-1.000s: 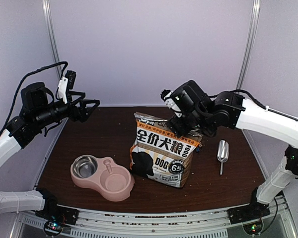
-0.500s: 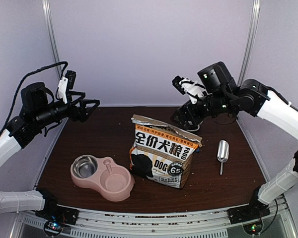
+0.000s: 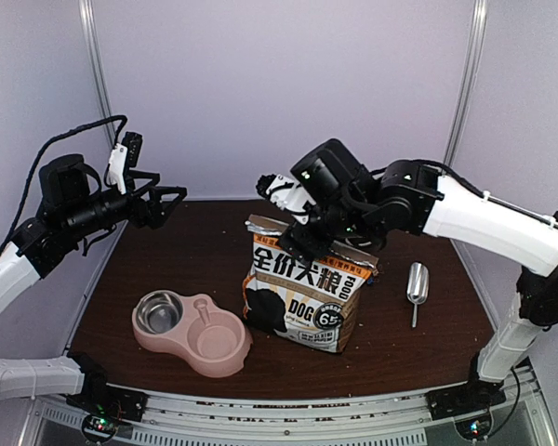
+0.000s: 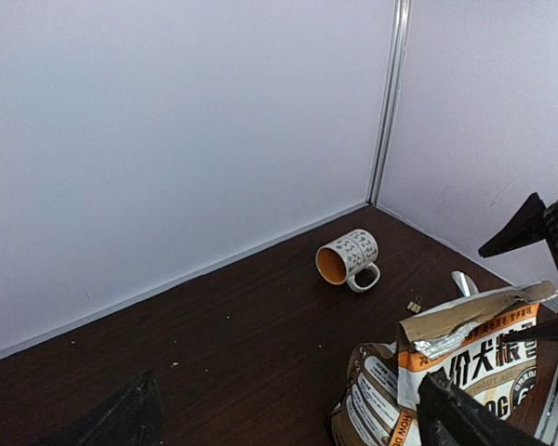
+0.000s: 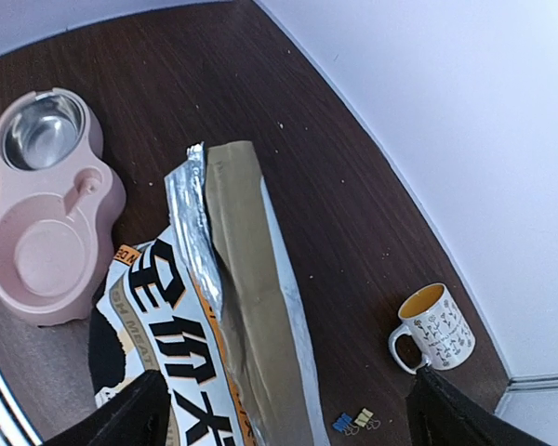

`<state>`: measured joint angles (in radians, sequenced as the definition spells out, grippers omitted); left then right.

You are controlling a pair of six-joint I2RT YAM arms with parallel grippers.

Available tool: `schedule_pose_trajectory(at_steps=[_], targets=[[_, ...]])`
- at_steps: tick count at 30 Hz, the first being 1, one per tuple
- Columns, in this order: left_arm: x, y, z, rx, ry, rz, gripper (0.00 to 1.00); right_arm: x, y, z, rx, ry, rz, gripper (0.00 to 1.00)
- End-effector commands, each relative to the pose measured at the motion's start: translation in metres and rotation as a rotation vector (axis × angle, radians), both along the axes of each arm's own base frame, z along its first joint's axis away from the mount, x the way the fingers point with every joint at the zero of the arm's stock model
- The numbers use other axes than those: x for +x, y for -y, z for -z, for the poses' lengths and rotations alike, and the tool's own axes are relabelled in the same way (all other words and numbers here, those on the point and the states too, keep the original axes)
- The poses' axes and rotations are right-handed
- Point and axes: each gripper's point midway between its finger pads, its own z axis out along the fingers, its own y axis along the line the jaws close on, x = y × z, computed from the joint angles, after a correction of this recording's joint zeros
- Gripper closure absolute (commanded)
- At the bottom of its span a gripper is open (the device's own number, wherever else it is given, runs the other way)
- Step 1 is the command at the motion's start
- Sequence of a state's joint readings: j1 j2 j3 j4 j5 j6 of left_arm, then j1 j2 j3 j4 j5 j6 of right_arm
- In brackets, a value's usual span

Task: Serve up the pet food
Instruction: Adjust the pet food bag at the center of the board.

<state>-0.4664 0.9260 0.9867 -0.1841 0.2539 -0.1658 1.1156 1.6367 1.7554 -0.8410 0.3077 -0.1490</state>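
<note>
nearest the arm bases, at front left of the dark table [image 3: 167, 269]: pink double bowl [image 3: 193, 333], steel insert in its left well, no kibble showing in either well. just right of it, upright at table centre: kraft-brown dog-food bag [image 3: 302, 293] with bold black-and-white lettering, top flap creased, foil lining showing. the pet food itself out of sight, presumably inside that bag; hard to tell from above whether the mouth is parted or only folded over. right of the bag, apart from it: silver scoop [image 3: 417, 283] lying flat, handle toward the near edge.

above the bag's top edge: right gripper [image 3: 302, 243], fingers spread wide, holding nothing, pointing down at the flap. far left and raised well above the table: left gripper [image 3: 167, 200], also spread wide and holding nothing, aimed across toward the bag. farthest back, by the rear wall: patterned mug [image 4: 349, 258] on its side, small binder clips [image 5: 355, 420] near it.

likely handling: loose, dry, light pellets, apt to roll and scatter, impossible to pinch singly; best moved by scoop or poured. bag soft and crinkly, likely to sag or tip; best taken by the stiff folded top edge, or the scoop by its handle.
</note>
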Motion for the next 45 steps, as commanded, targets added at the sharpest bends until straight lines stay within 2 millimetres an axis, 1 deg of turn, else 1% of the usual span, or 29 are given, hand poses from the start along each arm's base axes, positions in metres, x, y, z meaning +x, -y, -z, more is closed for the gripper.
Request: schedule_pose_trajectory(at_steps=[1,3,5,7,10,13,14,16,17,18,19,21,22,23,25,27,28,29,30,31,32,37,38,39,42,45], targets=[[-0.001,0.0,-0.012,-0.016,0.043,0.002,0.02,0.016,0.0,0.002,-0.138,0.1,0.042,0.11],[-0.001,0.0,-0.013,-0.016,0.044,0.003,0.02,0.02,-0.002,0.012,-0.185,0.109,0.048,0.12],[-0.002,0.0,-0.014,-0.019,0.047,0.006,0.02,0.027,0.001,0.018,-0.23,0.136,0.082,0.16],[-0.003,0.0,-0.014,-0.021,0.045,0.008,0.02,0.034,0.007,0.02,-0.267,0.16,0.123,0.23],[-0.003,0.0,-0.014,-0.022,0.045,0.01,0.02,0.041,0.015,0.019,-0.276,0.155,0.171,0.36],[-0.003,0.0,-0.014,-0.022,0.045,0.01,0.02,0.047,0.027,0.014,-0.247,0.128,0.211,0.43],[-0.003,0.0,-0.014,-0.022,0.044,0.008,0.02,0.048,0.031,0.012,-0.23,0.112,0.218,0.48],[-0.002,-0.001,-0.013,-0.019,0.04,0.003,0.02,0.049,0.038,0.012,-0.178,0.042,0.205,0.61],[-0.002,0.0,-0.013,-0.018,0.038,0.003,0.02,0.047,0.037,0.015,-0.149,-0.015,0.175,0.75],[-0.002,0.0,-0.013,-0.016,0.036,0.004,0.02,0.042,0.037,0.018,-0.125,-0.078,0.139,0.91],[-0.001,0.0,-0.013,-0.014,0.035,0.005,0.02,0.037,0.035,0.019,-0.098,-0.135,0.103,1.0],[-0.001,0.001,-0.012,-0.011,0.032,0.009,0.02,0.021,0.027,0.019,-0.03,-0.251,0.009,1.0],[-0.001,0.001,-0.013,-0.01,0.033,0.01,0.02,0.015,0.023,0.014,0.015,-0.293,-0.02,1.0],[-0.001,0.001,-0.012,-0.008,0.033,0.011,0.02,0.01,0.019,0.004,0.073,-0.327,-0.045,1.0],[-0.002,0.002,-0.012,-0.008,0.03,0.02,0.02,0.002,0.013,-0.023,0.206,-0.393,-0.078,1.0],[-0.002,0.004,-0.012,-0.007,0.027,0.029,0.02,0.0,0.012,-0.055,0.368,-0.456,-0.079,1.0],[-0.003,0.005,-0.013,-0.008,0.028,0.035,0.02,0.001,0.012,-0.068,0.449,-0.493,-0.072,1.0],[-0.004,0.006,-0.013,-0.01,0.027,0.042,0.02,0.003,0.013,-0.089,0.545,-0.514,-0.064,1.0],[-0.005,0.007,-0.014,-0.013,0.026,0.05,0.02,0.003,0.015,-0.105,0.623,-0.533,-0.067,1.0],[-0.006,0.008,-0.015,-0.015,0.028,0.061,0.02,0.005,0.016,-0.117,0.684,-0.542,-0.058,1.0],[-0.006,0.009,-0.015,-0.016,0.026,0.069,0.02,0.008,0.018,-0.125,0.72,-0.536,-0.041,1.0],[-0.006,0.016,-0.01,-0.017,0.006,0.097,0.02,0.019,0.033,-0.143,0.804,-0.492,0.075,1.0],[-0.007,0.019,-0.01,-0.016,0.003,0.106,0.02,0.02,0.035,-0.15,0.839,-0.485,0.089,1.0],[-0.008,0.021,-0.008,-0.014,-0.002,0.115,0.02,0.021,0.036,-0.149,0.871,-0.498,0.111,1.0],[-0.008,0.029,-0.003,-0.004,-0.02,0.135,0.02,0.021,0.038,-0.16,0.97,-0.504,0.13,1.0],[-0.011,0.037,0.001,0.002,-0.036,0.163,0.02,0.027,0.043,-0.168,1.061,-0.488,0.171,1.0]])
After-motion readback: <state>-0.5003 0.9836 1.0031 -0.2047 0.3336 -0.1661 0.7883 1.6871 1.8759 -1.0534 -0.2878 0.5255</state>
